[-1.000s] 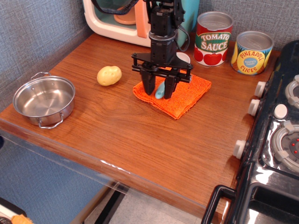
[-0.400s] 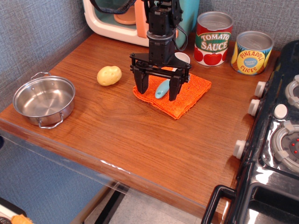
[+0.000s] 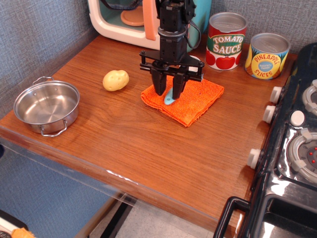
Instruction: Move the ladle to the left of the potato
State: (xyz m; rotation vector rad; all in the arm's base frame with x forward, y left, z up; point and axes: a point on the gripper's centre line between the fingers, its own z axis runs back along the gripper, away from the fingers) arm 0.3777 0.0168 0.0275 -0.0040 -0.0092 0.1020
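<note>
The pale yellow potato [image 3: 116,80] lies on the wooden counter, left of the orange cloth [image 3: 198,99]. The ladle lies on that cloth; its light-blue handle [image 3: 170,99] shows between my fingers, and a bit of its white bowl [image 3: 197,60] shows behind the gripper. My gripper [image 3: 168,93] points straight down over the cloth's left part, its fingers partly closed around the ladle's handle. The handle's tip still looks close to or on the cloth. The potato is about a hand's width to the left of the gripper.
A steel pot [image 3: 47,106] stands at the counter's front left. A tomato sauce can [image 3: 226,33] and a pineapple can [image 3: 267,55] stand at the back right. A toy stove [image 3: 297,148] borders the right side, and a toy oven [image 3: 124,20] stands at the back.
The fingers were around the handle, then spread wide open, and now have partly closed around the handle again, with the gripper a little higher. The potato has not moved.
</note>
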